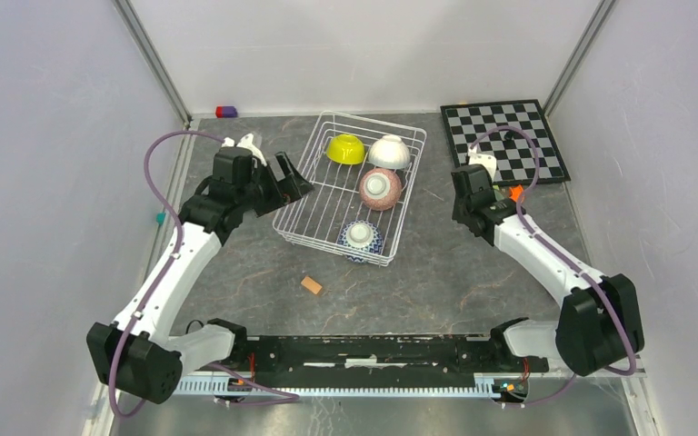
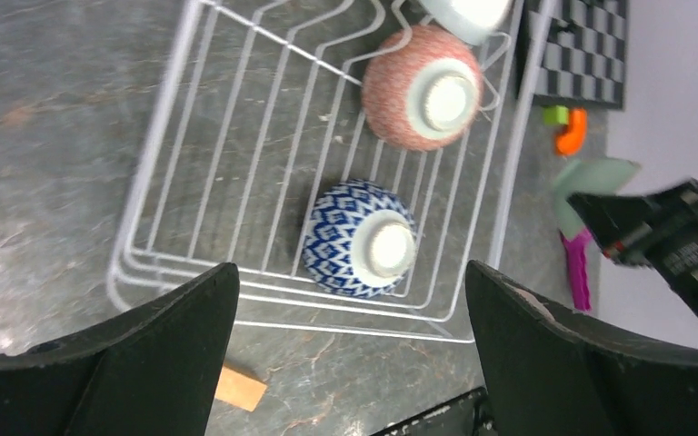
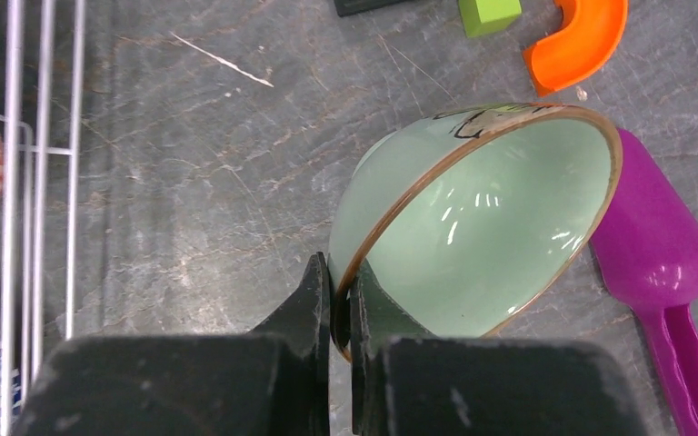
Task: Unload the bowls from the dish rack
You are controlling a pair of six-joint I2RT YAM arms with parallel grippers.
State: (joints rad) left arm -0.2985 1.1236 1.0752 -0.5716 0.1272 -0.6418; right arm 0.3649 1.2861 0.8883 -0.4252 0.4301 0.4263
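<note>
Clamping pale green bowl (image 3: 473, 227), hidden overhead.

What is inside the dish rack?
Four: the yellow-green bowl, white bowl, speckled pink bowl and blue-and-white bowl. The last three sit foot up, hiding their insides.

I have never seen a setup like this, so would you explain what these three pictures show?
Two robot arms stand on a table, each ending in two-fingered jaws. The wide picture looks down from above; the other two come from cameras on the wrists. A white wire dish rack holds a yellow-green bowl, a white bowl, a pink bowl and a blue-and-white bowl. The left arm has its jaws wide open and empty beside the rack. The right arm has its jaws shut on the rim of a pale green bowl, outside the rack. A chessboard, a purple scoop and a wooden block lie on the table.
</note>
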